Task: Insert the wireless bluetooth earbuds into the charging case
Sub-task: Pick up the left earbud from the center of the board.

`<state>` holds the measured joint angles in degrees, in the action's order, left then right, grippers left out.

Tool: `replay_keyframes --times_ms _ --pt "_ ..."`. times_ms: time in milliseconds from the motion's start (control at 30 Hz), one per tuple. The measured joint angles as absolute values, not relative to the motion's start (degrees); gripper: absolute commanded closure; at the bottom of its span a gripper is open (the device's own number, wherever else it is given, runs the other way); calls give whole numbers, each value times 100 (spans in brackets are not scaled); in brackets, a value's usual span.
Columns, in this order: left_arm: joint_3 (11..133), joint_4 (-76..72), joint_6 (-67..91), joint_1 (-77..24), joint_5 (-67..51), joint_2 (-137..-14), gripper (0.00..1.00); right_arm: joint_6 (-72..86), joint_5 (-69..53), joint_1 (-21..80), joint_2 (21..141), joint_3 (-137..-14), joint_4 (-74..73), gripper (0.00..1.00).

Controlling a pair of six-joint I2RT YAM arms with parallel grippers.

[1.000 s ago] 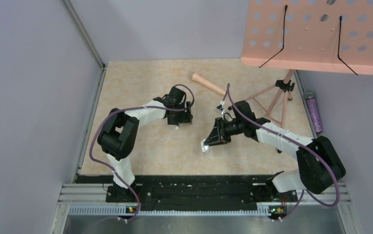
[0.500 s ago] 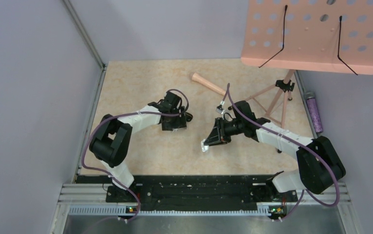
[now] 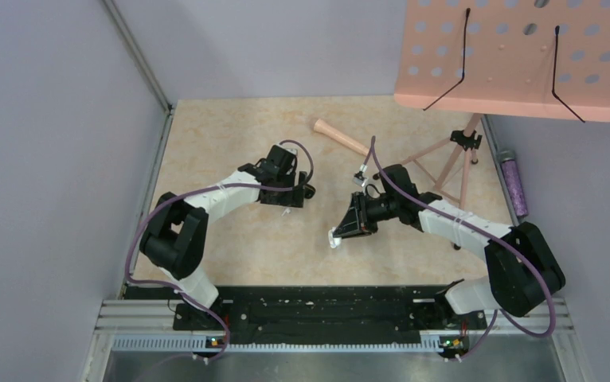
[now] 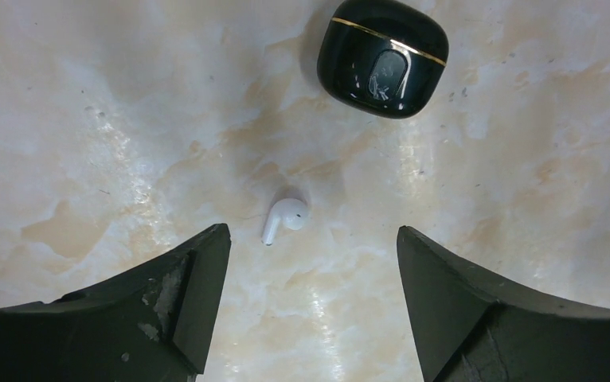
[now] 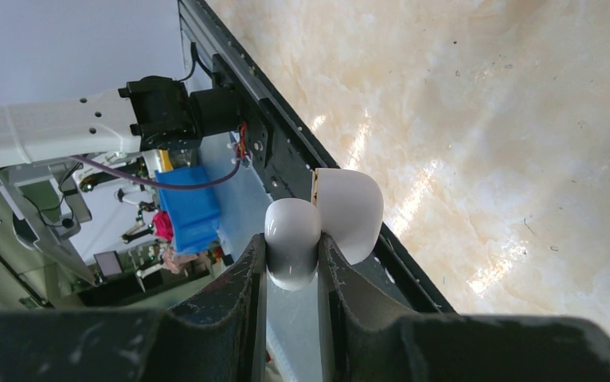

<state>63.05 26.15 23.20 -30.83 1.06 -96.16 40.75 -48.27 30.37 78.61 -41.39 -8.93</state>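
One white earbud (image 4: 284,221) with a short stem lies flat on the marble tabletop. It sits just ahead of my left gripper (image 4: 311,247), which is open and empty, nearer the left fingertip (image 4: 206,255) than the right one. In the top view the left gripper (image 3: 287,199) hangs over the table's middle. My right gripper (image 5: 292,263) is shut on a glossy white charging case (image 5: 292,239), whose other half (image 5: 351,208) stands open beside it. It holds the case above the table (image 3: 336,236), tilted toward the near edge.
A closed black case with a gold line (image 4: 382,56) lies beyond the earbud. A pink music stand (image 3: 517,56) with tripod legs (image 3: 449,163) fills the back right. A wooden stick (image 3: 340,137) and a purple bottle (image 3: 514,183) lie nearby. A black rail (image 3: 318,306) runs along the near edge.
My left arm's elbow has swung left, its gripper has shifted slightly left, and its jaws have opened wider. The right arm and the white case have not moved.
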Motion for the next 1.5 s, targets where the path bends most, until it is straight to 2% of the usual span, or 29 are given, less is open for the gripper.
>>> replay_keyframes --times_ms 433,867,1500 --pt "6582 3015 1079 -3122 19 -9784 40 4115 -4823 3103 7896 -4224 -854 100" --pt "6923 3354 882 -3144 -99 -10309 50 4115 -4805 3114 7905 -4244 -845 100" --pt "7000 3492 854 -3155 119 -10624 56 4115 -4805 3114 7905 -4244 -845 100"
